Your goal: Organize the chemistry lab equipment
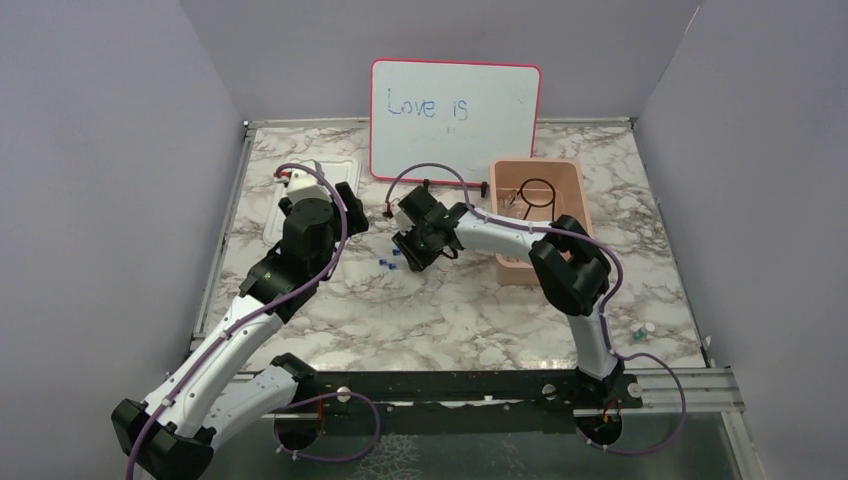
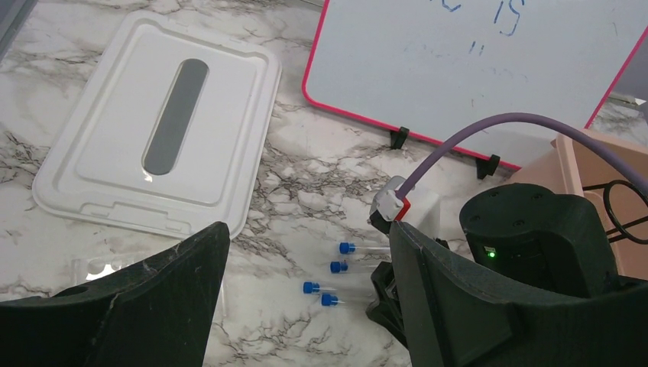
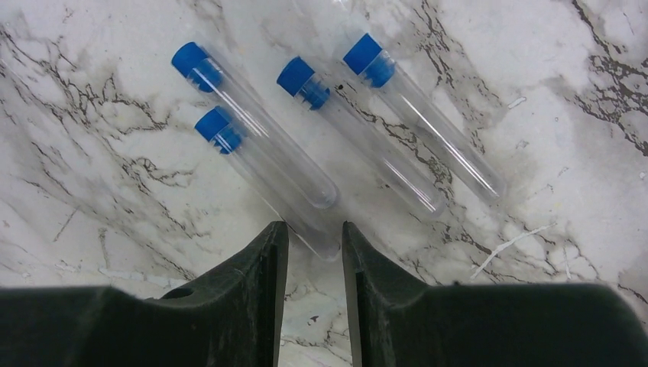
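While my right gripper (image 3: 315, 229) stands narrowly parted, grasping nothing, four clear blue-capped plastic tubes (image 3: 367, 145) lie on the marble table (image 3: 535, 76) at twelve o'clock, caps toward eleven. Pinching the nearest tube (image 3: 279, 191) at its rounded end may squirt it away. My left gripper (image 2: 306, 237) gapes empty.

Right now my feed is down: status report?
Left hand open, empty. Right hand open, low over four blue-capped tubes, one tube's end between its tips. Nothing blocking.
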You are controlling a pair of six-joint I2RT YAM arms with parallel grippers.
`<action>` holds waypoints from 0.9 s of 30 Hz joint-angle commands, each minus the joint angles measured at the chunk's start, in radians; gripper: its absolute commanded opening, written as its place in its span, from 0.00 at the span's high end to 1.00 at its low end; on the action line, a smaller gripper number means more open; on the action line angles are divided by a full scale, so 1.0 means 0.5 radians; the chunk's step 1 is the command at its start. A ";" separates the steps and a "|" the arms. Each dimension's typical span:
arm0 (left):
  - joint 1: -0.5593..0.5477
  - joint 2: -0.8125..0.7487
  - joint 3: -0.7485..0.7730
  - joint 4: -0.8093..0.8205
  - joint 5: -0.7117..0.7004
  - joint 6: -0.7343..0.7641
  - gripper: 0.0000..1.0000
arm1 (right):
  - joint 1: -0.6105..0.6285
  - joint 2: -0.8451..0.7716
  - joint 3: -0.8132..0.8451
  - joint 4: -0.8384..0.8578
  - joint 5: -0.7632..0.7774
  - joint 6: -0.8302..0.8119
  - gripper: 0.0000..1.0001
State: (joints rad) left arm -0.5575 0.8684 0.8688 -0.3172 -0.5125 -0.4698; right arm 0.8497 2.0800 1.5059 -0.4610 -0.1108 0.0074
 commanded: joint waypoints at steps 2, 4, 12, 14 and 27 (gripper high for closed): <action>0.011 0.002 -0.004 0.009 0.029 0.019 0.21 | 0.032 0.079 0.076 -0.073 -0.106 -0.150 0.64; 0.014 0.002 -0.002 0.009 0.038 0.019 0.21 | 0.049 0.100 0.090 -0.093 -0.104 -0.200 0.64; 0.017 0.008 0.020 -0.005 0.043 0.020 0.21 | 0.096 0.161 0.139 -0.173 -0.085 -0.429 0.66; 0.017 0.009 0.028 -0.009 0.050 0.019 0.21 | 0.117 0.170 0.144 -0.198 -0.051 -0.493 0.70; 0.023 0.001 0.121 -0.130 0.030 -0.099 0.20 | 0.147 -0.261 -0.239 0.180 -0.080 -0.561 0.89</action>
State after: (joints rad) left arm -0.5549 0.8738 0.8776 -0.3431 -0.5045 -0.4759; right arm 0.9112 2.0674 1.4826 -0.4622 -0.1226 -0.2771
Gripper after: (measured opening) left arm 0.792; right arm 0.161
